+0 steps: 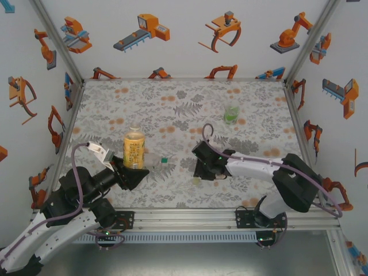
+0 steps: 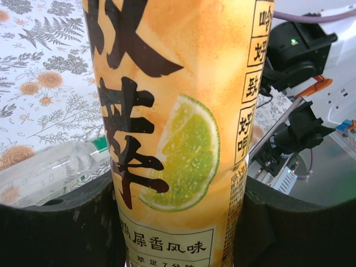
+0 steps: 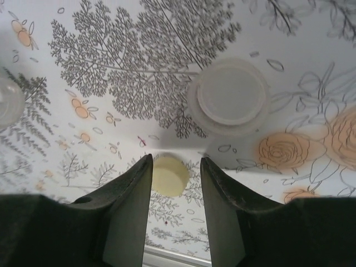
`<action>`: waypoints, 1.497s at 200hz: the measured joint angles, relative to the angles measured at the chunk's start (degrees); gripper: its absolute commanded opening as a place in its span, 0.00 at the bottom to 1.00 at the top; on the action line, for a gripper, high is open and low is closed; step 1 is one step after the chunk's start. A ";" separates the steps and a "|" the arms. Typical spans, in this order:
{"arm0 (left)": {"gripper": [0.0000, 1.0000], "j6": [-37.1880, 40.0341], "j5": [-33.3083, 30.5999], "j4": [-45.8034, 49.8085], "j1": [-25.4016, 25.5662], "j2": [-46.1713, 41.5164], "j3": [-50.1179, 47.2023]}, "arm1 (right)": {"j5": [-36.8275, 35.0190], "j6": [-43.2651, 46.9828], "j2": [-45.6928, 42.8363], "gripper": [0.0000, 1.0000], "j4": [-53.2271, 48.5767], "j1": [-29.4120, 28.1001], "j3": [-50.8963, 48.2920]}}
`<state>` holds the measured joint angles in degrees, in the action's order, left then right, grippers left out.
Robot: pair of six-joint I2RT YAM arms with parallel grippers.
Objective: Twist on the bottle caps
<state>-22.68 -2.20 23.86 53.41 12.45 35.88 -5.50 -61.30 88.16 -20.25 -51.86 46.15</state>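
The amber-yellow bottle is held upright well above the table, and my left gripper is shut on its lower body. In the left wrist view its lime-printed label sits between the two fingers. A clear bottle with a green cap lies on its side on the table below it. My right gripper is open and low over the table. A pale yellowish cap lies flat between its fingertips. A white cap rests just beyond. The greenish bottle stands toward the back, right of centre.
The floral table cover is fenced by aluminium posts and patterned walls. The metal front rail runs close in front of the right gripper. The right arm shows to the right of the amber bottle in the left wrist view.
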 measured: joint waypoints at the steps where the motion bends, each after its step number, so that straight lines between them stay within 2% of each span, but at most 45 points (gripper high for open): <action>1: 0.00 0.00 0.00 0.02 0.00 0.00 0.00 | -0.07 0.20 0.24 0.39 -0.20 -0.02 0.28; 44: 0.00 0.00 -0.46 0.44 0.00 -0.02 0.00 | -3.61 6.27 9.05 0.39 -10.34 -2.73 11.28; 90: 0.00 0.00 -0.92 0.57 0.00 -0.52 0.00 | -6.84 9.05 13.49 0.38 -17.07 -7.30 17.03; 130: 0.00 0.00 -0.90 0.52 0.00 -0.52 -0.02 | -7.26 9.27 13.75 0.36 -18.73 -9.01 17.42; 159: 0.00 0.00 -0.90 0.52 0.00 -0.52 -0.02 | -7.23 9.03 13.73 0.41 -19.08 -9.01 17.42; 216: 0.00 -0.46 -0.98 0.37 0.00 -0.63 -0.68 | -6.38 7.76 12.87 0.38 -18.60 -9.01 16.31; 299: 0.00 -0.85 -1.03 -0.68 0.00 -0.52 -1.53 | -5.14 5.57 11.19 0.41 -17.46 -9.01 14.19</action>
<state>-23.53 -3.22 23.18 53.41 11.92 34.35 -10.63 -55.72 99.35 -37.71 -60.86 60.34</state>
